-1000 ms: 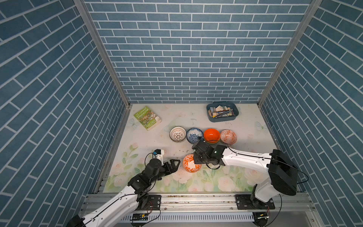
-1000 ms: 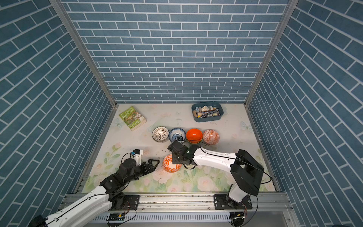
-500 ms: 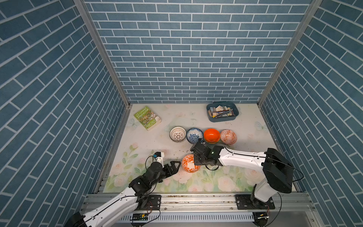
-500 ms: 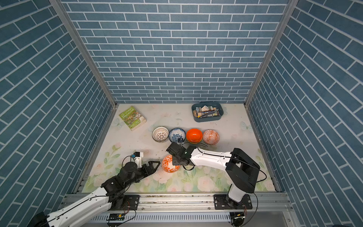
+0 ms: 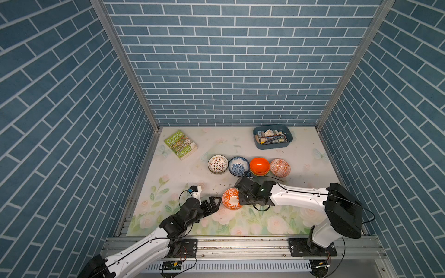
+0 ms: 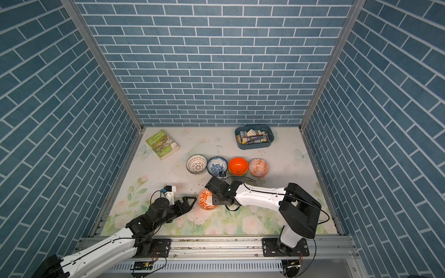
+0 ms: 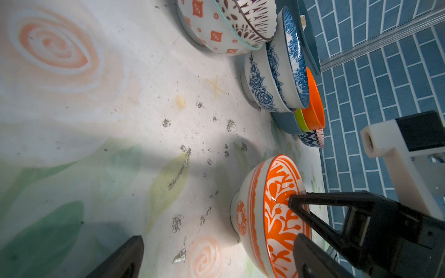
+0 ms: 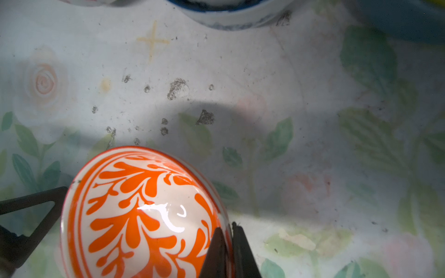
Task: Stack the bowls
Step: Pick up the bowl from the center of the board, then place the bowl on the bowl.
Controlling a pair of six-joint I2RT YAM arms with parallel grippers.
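Note:
An orange-and-white patterned bowl [image 5: 230, 198] [image 6: 206, 199] stands on the floral mat near the front. My right gripper [image 8: 226, 227] [image 5: 240, 196] is shut on its rim, one finger inside and one outside. Just left of the bowl, my left gripper [image 5: 215, 203] [image 7: 218, 239] is open, a fingertip [image 8: 36, 204] close to the bowl's wall. Further back runs a row of bowls: a white lattice bowl [image 5: 218, 164] nested in an orange-patterned one [image 7: 212, 29], two nested blue-floral bowls [image 5: 238, 166], a plain orange bowl [image 5: 259, 165] on lime and blue ones, and an orange-patterned bowl [image 5: 279, 167].
A green book [image 5: 181, 144] lies at the back left and a blue tray of pencils [image 5: 273, 139] at the back right. Blue brick walls enclose three sides. A metal rail [image 5: 240, 243] runs along the front edge.
My right gripper's jaws have closed onto the patterned bowl's rim, and the bowl has shifted slightly left. The left arm has barely moved and stays open.

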